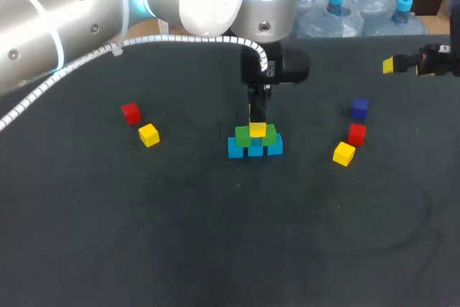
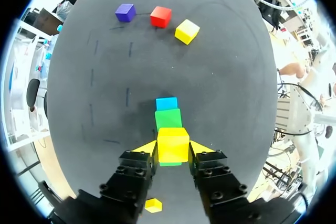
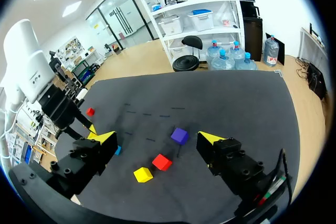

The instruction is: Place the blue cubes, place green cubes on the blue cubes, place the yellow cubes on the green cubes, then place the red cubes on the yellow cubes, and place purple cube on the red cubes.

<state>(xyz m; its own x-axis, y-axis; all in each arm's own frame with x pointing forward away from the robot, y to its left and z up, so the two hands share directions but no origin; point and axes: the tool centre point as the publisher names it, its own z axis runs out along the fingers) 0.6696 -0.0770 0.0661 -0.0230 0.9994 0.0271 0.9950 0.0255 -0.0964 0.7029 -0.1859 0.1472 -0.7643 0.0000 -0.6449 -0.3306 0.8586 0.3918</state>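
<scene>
Left wrist view: our left pincer (image 2: pixel 174 147) pinches a yellow cube (image 2: pixel 172 142) on or just above the green cubes (image 2: pixel 168 118), blue cubes (image 2: pixel 167 103) under those. Yellow layer in hand. Next, we reckon: clean release, straight lift. Right pincer (image 3: pixel 156 139) spread, well apart from the green cubes.

Blue cubes (image 1: pixel 236 149), green cubes (image 1: pixel 243 136), yellow cube (image 2: pixel 173 144)

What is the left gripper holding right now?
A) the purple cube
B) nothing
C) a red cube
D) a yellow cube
D: the left gripper has its yellow-tipped fingers against both sides of a yellow cube, right over the green cubes.
</scene>
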